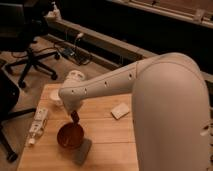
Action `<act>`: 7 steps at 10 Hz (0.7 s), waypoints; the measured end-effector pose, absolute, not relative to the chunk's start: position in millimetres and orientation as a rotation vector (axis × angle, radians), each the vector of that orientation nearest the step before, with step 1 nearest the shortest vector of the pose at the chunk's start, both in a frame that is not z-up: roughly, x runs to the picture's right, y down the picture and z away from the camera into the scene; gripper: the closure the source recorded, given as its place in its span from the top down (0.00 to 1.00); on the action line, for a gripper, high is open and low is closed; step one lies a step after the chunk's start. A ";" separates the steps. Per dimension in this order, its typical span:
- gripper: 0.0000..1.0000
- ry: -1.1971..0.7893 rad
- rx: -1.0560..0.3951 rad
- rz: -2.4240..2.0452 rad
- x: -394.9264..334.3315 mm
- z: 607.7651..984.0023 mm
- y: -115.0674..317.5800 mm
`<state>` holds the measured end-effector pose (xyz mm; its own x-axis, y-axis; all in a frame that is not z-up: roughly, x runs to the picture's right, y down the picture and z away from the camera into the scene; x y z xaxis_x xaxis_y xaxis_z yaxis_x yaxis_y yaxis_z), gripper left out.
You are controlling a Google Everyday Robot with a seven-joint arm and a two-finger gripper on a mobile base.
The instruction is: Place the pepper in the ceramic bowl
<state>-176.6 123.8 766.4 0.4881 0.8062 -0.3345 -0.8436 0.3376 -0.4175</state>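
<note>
Dark red and glossy, the pepper [75, 117] was clamped in the gripper [75, 119] just above the ceramic bowl [70, 135]. It looked light, probably slippery; a mid-body hold seemed best.

From where I stand, no lettering, label, brand or number can be read on anything here. The pincer [75, 117] hangs just above the ceramic bowl [69, 135] on the tabletop [110, 145], and neither shows any marking.
</note>
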 end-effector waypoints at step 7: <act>0.41 -0.004 -0.782 0.865 -206.4 724.8 197.5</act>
<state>-206.4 197.5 724.8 0.6664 0.6833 -0.2984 -0.6805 0.3938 -0.6179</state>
